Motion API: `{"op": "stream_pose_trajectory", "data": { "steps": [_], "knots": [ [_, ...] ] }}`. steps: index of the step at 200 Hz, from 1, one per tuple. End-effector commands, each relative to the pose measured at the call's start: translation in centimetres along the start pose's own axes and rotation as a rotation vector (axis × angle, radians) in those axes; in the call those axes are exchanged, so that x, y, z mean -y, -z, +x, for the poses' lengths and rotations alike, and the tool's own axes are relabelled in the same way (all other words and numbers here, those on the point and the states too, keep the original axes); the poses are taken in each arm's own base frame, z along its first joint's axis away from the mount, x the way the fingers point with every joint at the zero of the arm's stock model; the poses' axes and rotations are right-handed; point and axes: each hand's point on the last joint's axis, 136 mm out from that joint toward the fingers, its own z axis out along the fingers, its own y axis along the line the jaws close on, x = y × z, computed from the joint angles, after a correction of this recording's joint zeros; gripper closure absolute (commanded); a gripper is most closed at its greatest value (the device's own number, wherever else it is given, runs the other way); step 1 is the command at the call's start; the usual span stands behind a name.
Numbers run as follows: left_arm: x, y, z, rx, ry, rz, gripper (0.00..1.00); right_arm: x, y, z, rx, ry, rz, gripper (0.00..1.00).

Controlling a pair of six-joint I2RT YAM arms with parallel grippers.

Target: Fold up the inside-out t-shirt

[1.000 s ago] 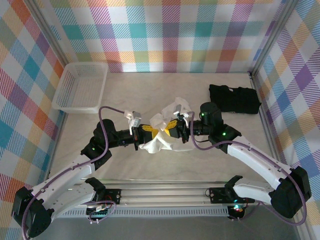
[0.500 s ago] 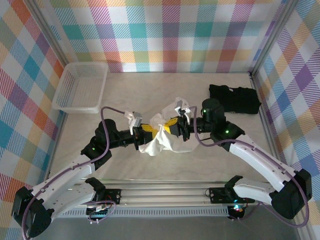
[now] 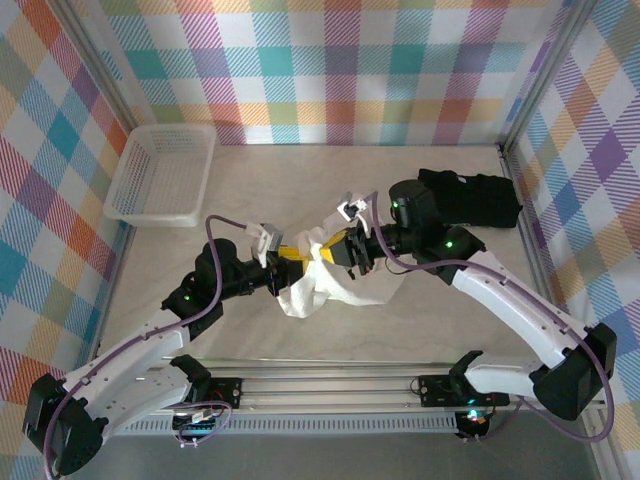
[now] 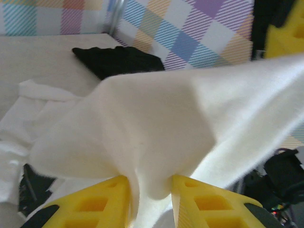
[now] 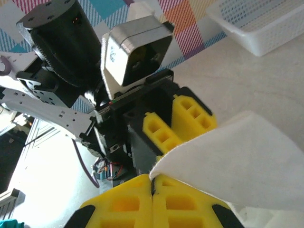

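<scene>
Now the t-shirt point(image 3: 335, 285) sits bunched at centre frame, partly lifted off the desk point(image 3: 300, 180). The right tool point(image 5: 153, 183) is clamped on it, the left tool point(image 4: 149, 190) apart around a fold. Likely untangling; next, spread it flat.

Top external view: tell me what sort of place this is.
Probably a robot test cell for laundry folding: plaid panel walls boxing in the table, a left arm and right arm on an aluminium rail, and a white t-shirt, white basket and black folded garment as props.
</scene>
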Motion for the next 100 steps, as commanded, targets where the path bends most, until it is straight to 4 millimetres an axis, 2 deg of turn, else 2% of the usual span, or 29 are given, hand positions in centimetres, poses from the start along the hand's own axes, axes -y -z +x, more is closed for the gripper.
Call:
{"op": "stream_pose_trajectory", "data": {
  "steps": [1, 17, 29, 51, 66, 75, 90, 100],
  "knots": [
    [-2.7, 0.5, 0.6, -0.007, 0.002, -0.147, 0.72, -0.1, -0.3, 0.8, -0.049, 0.020, 0.016, 1.00],
    [-4.9, 1.3, 1.2, -0.017, 0.031, -0.283, 0.73, 1.3, -0.6, 2.4, -0.094, 0.005, 0.092, 1.00],
    [-7.3, 2.6, 1.9, -0.026, 0.078, -0.432, 0.72, 2.1, -1.0, 4.2, -0.141, -0.014, 0.127, 1.00],
    [-10.5, 5.7, 3.2, -0.027, 0.137, -0.670, 0.68, 1.9, -2.4, 8.3, -0.250, -0.049, 0.092, 1.00],
    [-11.7, 7.4, 3.5, -0.013, 0.152, -0.772, 0.63, 0.7, -3.1, 11.6, -0.335, -0.061, 0.016, 1.00],
    [-11.8, 7.7, 3.3, -0.011, 0.147, -0.789, 0.61, 0.4, -2.9, 13.2, -0.369, -0.082, -0.001, 1.00],
    [-11.8, 7.2, 3.4, -0.027, 0.147, -0.777, 0.57, 0.3, -2.4, 15.0, -0.400, -0.106, 0.003, 0.93],
    [-11.7, 6.3, 3.7, -0.055, 0.154, -0.753, 0.55, 0.6, -2.1, 15.2, -0.398, -0.104, 0.027, 0.88]
  ]
}}
